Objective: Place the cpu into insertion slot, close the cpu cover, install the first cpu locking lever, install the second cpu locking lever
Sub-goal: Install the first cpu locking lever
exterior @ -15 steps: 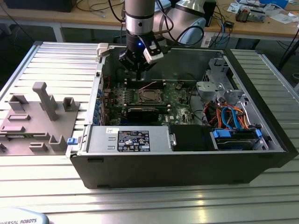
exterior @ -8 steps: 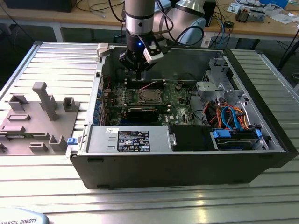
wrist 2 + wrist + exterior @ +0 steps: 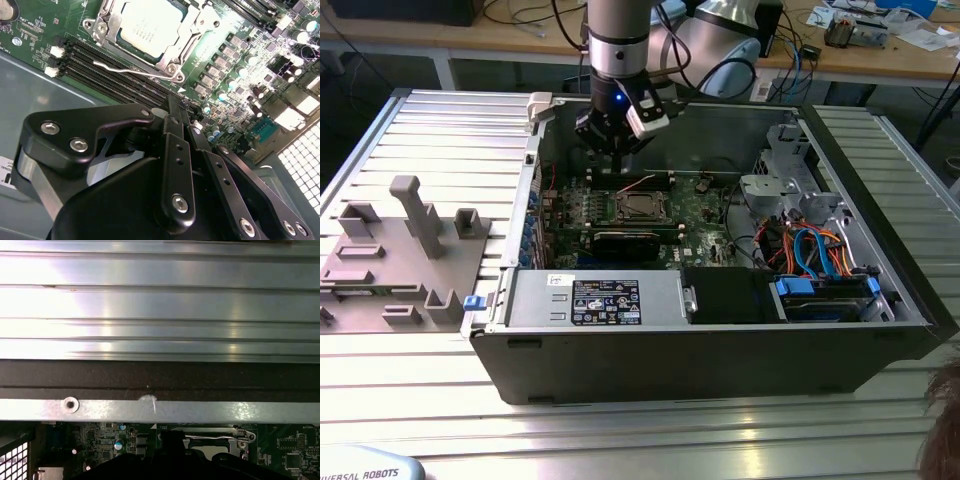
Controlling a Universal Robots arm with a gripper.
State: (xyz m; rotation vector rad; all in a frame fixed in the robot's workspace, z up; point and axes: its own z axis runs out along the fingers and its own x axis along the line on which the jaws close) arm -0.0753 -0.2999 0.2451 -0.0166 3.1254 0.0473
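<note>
While the gripper (image 3: 617, 150) hangs above the motherboard's (image 3: 705, 215) far edge, fingers (image 3: 176, 150) pressed together and holding nothing, the cpu (image 3: 150, 22) sits in the insertion slot (image 3: 640, 207) under the cpu cover (image 3: 197, 35).

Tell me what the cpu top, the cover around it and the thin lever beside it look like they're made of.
The cpu: dull silver metal top, matte with a soft glare. The cpu cover: seemingly stamped steel, brushed, bright edges and screw heads. The locking lever: thin bent wire, likely steel, with a pale shiny line along it.
</note>
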